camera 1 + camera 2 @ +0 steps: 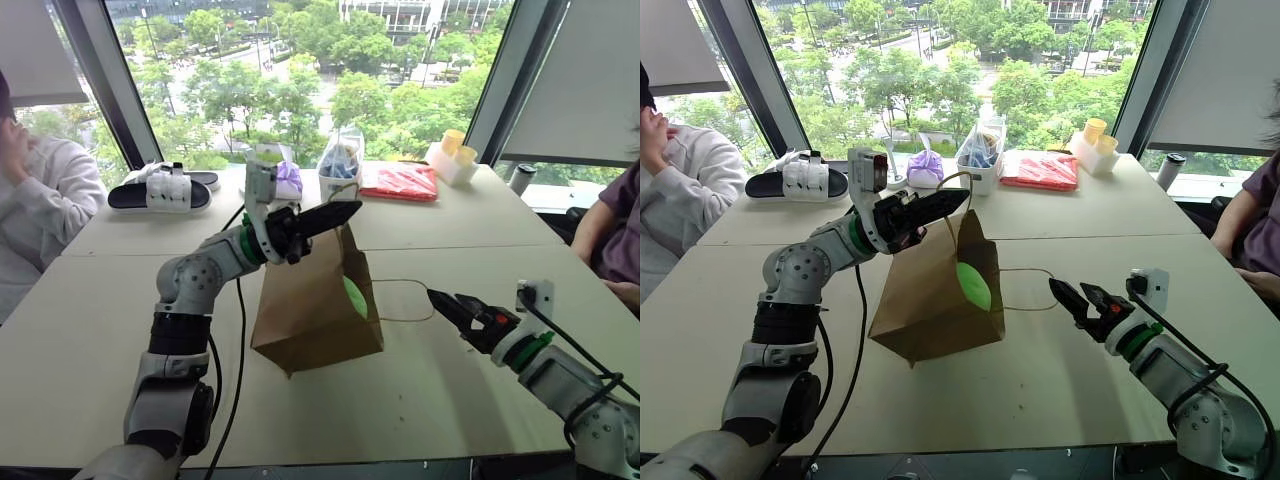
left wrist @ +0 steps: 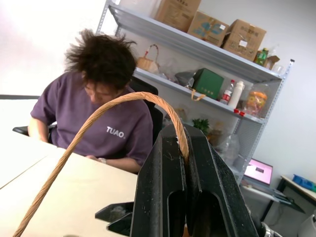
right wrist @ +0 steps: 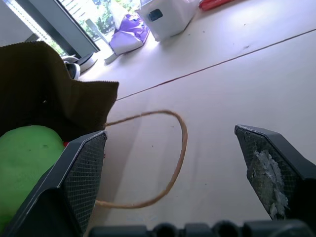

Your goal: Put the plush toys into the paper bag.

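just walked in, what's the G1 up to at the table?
It is bagging plush toys. The left hand is shut on one twisted-cord handle of the brown kraft paper bag, holding its mouth open toward the right. A round green plush toy sits in the opening. The right hand is open and empty beside the other handle loop.

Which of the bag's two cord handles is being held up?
The handle pinched in the left gripper; the other handle sticks out loose above the table.

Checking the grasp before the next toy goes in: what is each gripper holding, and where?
The left gripper pinches the paper bag by one cord handle. The right gripper is open, holding nothing.
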You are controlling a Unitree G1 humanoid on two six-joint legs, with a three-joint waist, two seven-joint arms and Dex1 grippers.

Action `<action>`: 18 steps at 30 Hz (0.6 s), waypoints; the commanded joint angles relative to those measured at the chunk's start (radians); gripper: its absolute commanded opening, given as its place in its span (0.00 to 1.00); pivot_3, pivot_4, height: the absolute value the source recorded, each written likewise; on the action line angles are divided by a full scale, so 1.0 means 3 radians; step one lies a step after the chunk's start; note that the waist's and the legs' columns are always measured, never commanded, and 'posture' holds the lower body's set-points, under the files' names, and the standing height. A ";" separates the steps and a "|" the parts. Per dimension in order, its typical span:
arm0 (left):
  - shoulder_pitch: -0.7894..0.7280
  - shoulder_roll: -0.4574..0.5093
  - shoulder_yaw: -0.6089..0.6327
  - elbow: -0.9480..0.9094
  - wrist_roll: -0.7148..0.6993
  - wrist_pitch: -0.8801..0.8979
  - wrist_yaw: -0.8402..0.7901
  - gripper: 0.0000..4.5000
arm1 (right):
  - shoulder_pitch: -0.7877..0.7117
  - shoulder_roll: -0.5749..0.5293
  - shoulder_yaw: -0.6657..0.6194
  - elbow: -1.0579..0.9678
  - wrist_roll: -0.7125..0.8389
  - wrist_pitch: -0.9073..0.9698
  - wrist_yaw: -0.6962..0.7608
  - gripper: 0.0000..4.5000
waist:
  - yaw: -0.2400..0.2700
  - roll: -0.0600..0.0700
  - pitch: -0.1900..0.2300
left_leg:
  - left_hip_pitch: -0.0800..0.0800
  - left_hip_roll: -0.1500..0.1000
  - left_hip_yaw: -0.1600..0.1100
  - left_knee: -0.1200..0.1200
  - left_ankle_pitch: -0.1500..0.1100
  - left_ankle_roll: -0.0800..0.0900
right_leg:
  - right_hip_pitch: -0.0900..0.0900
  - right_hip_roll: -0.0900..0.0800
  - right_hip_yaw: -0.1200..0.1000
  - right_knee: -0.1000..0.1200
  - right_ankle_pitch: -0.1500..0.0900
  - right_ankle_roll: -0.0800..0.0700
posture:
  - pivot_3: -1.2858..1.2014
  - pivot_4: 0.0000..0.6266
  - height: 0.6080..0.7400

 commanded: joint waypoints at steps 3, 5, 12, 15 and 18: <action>-0.0033 0.0020 0.0002 -0.0123 -0.0062 0.0000 -0.0024 0.00 | -0.0016 0.0329 0.0143 0.0128 0.0221 0.0041 -0.0073 0.94 | 0.0002 0.0001 0.0000 | -0.0001 0.0000 -0.0002 -0.0002 0.0000 0.0000 | -0.0002 0.0000 0.0000 0.0000 0.0000 0.0000 | 0.52 0.24 1.00; -0.0024 0.0013 -0.0008 -0.0129 -0.0055 -0.0005 -0.0021 0.00 | -0.0053 0.0431 0.0080 0.0152 0.0309 -0.0015 -0.0119 0.80 | 0.0004 0.0001 0.0000 | -0.0002 0.0000 -0.0002 -0.0002 0.0000 0.0000 | -0.0002 0.0000 0.0000 -0.0001 0.0000 0.0000 | 0.52 0.24 1.00; -0.0011 0.0009 -0.0030 -0.0115 -0.0041 -0.0007 -0.0035 0.00 | -0.0118 0.0536 0.0118 0.0160 0.0369 -0.0183 -0.0177 0.02 | -0.0001 0.0001 0.0000 | -0.0001 0.0000 -0.0002 -0.0002 0.0000 0.0000 | -0.0002 0.0001 0.0001 -0.0001 0.0000 0.0000 | 0.52 0.24 1.00; -0.0026 0.0013 -0.0034 -0.0099 -0.0030 -0.0013 -0.0041 0.00 | -0.0090 0.0534 0.0121 0.0095 0.0395 -0.0265 -0.0152 0.01 | -0.0002 0.0001 0.0000 | -0.0001 0.0000 -0.0002 -0.0002 0.0000 0.0000 | -0.0002 0.0001 0.0001 0.0000 0.0000 0.0000 | 0.52 0.24 1.00; -0.0051 0.0049 -0.0073 -0.0076 0.0046 -0.0071 -0.0087 0.00 | -0.0058 0.0485 -0.0006 -0.0068 0.0658 -0.0291 -0.0085 0.01 | -0.0001 0.0002 0.0001 | -0.0001 0.0000 -0.0002 -0.0003 0.0000 0.0000 | -0.0002 0.0001 0.0001 0.0000 0.0000 0.0000 | 0.52 0.24 1.00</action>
